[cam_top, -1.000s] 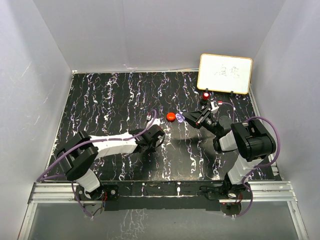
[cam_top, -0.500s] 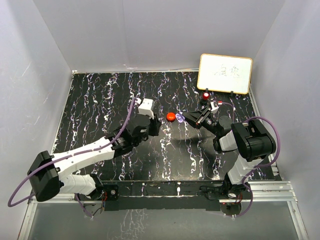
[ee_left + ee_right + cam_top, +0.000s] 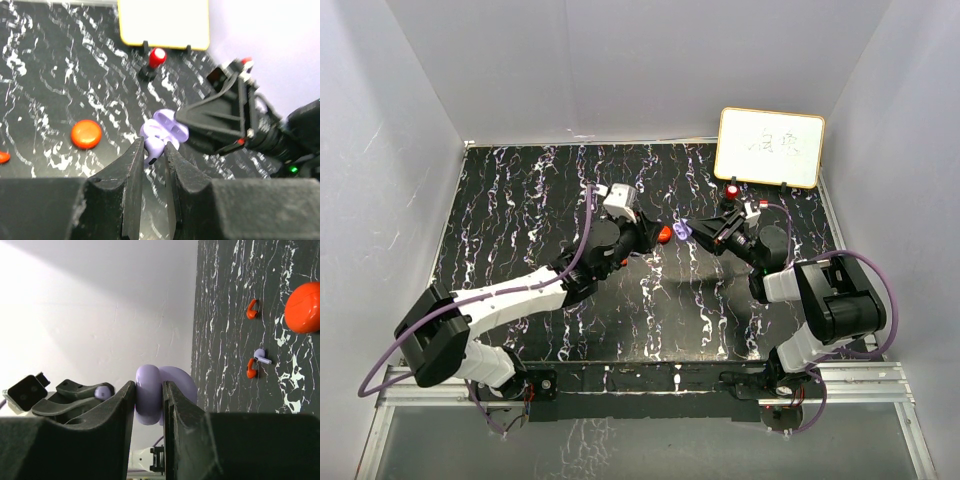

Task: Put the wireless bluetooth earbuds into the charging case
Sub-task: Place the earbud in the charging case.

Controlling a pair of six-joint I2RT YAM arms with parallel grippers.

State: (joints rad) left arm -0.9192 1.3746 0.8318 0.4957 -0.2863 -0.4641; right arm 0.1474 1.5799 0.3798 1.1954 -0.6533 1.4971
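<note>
Earbud in hand: pale purple earbud (image 3: 154, 146), pinched between the fingers of my left gripper (image 3: 155, 152). In the left wrist view it sits at 7 o'clock of the open purple case (image 3: 167, 127), just beside it; I cannot tell if they touch.
Handling: I judge it light, hard, rounded and slick. I should hold it gently across the bulb, or it may squirt out.
Case: clamped in my right gripper (image 3: 149, 390).
Other earbuds: second purple earbud (image 3: 262, 356), upper red earbud (image 3: 252, 309) and lower red earbud (image 3: 251, 368) lie on the bench (image 3: 225, 270), between 7 and 9 o'clock of the red case (image 3: 305, 307).
</note>
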